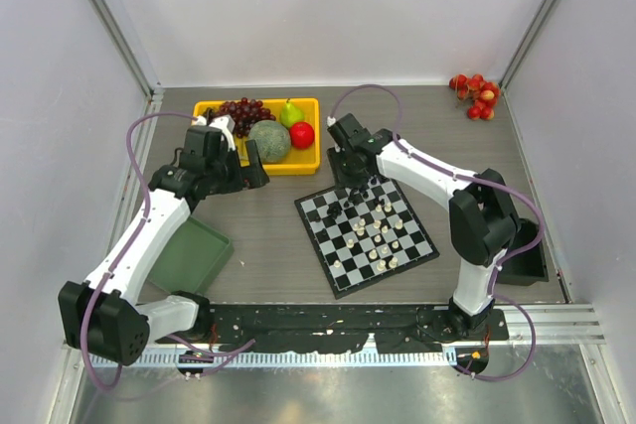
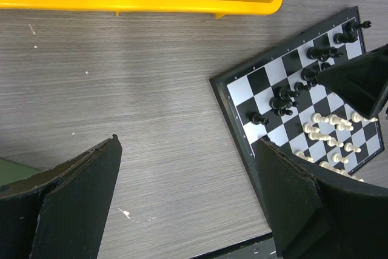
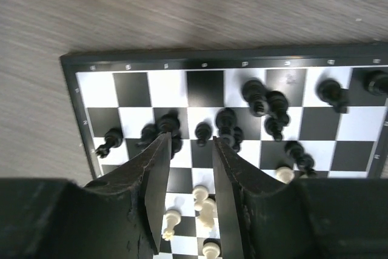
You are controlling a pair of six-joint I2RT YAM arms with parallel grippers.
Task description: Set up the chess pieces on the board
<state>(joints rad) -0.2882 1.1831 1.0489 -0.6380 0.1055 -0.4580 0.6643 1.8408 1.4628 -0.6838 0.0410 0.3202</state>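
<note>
The board (image 1: 343,273) lies tilted at the table's middle, with the chess pieces scattered on it. Black pieces (image 1: 343,210) crowd its far-left side and white pieces (image 1: 384,249) its near-right side. My right gripper (image 1: 355,194) hangs over the black pieces. In the right wrist view it (image 3: 190,141) is open and empty above the board (image 3: 206,83), with a black pawn (image 3: 204,131) just past the fingertips and white pieces (image 3: 205,201) below the gap. My left gripper (image 1: 254,172) is open and empty beside the yellow tray. In the left wrist view it (image 2: 188,144) is over bare table left of the board (image 2: 260,80).
A yellow tray (image 1: 307,162) at the back holds dark grapes (image 1: 241,110), a melon (image 1: 268,140), a pear and a red apple (image 1: 302,135). A green tray (image 1: 196,255) lies near left. Red fruits (image 1: 475,94) sit at the far right. A black box (image 1: 530,263) is at the right edge.
</note>
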